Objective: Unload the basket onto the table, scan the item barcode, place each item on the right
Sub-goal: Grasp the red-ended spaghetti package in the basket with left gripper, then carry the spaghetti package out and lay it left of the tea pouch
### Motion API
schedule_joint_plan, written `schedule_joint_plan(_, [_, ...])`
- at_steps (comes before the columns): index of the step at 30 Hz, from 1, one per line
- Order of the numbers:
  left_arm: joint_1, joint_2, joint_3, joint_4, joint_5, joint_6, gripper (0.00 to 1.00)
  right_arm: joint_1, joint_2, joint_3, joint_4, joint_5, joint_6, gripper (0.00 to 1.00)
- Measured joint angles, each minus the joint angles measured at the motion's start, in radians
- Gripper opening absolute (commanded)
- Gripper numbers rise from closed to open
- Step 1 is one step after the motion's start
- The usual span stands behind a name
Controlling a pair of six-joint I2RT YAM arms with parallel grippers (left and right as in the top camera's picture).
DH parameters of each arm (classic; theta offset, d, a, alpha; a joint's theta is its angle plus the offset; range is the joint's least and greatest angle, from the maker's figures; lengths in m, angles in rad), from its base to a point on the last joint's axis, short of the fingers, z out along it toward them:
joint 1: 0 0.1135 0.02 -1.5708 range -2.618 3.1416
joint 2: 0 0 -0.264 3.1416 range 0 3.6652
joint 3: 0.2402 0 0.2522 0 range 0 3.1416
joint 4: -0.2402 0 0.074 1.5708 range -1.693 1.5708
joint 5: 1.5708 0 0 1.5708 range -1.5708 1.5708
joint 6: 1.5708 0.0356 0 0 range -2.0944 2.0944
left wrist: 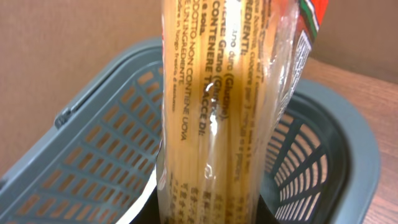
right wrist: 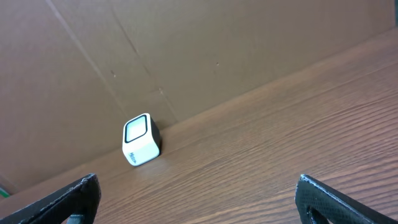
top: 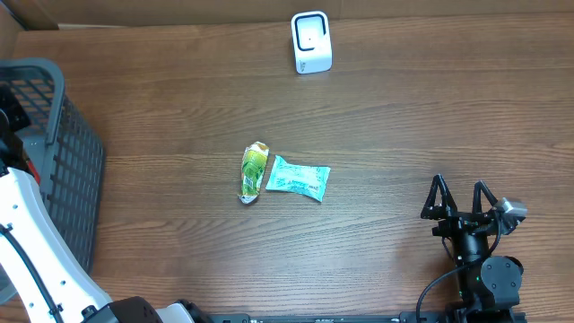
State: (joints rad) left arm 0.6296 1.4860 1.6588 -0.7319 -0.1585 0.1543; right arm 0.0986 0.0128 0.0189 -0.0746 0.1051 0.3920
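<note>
a brown wood-grain counter (top: 404, 108) runs up to a plain cardboard wall (right wrist: 186, 50). a small white scanner (top: 311, 42) stands upright at the far edge against that wall, well apart from everything else. a grey slatted basket (top: 54, 161) sits at the left end. near the middle lie a green packet (top: 255, 172) and a teal packet (top: 299, 178), just beside each other.

the left claw's own fingers do not show. it is pressed nearly together, pinching a clear spaghetti pack (left wrist: 217, 112) that stands upright over the open basket, black print running along its length.

the right claw (top: 458, 184) is spread wide with nothing between its fingers (right wrist: 68, 199), low at the near right of the counter and facing the scanner.
</note>
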Motion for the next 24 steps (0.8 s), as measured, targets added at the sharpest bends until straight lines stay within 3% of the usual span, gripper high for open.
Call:
schedule_joint_plan(10, [-0.031, -0.05, 0.0, 0.022, 0.001, -0.047, 0.04, 0.0, 0.0, 0.0, 0.0, 0.0, 0.0, 1.0])
schedule_joint_plan(19, [-0.262, -0.201, 0.0, 0.089, 0.008, -0.056, 0.04, 0.0, 0.0, 0.0, 0.0, 0.0, 0.0, 1.0])
schedule_joint_plan(24, [-0.418, -0.241, 0.002, -0.013, -0.002, -0.1, 0.04, 0.0, 0.0, 0.0, 0.0, 0.0, 0.001, 1.0])
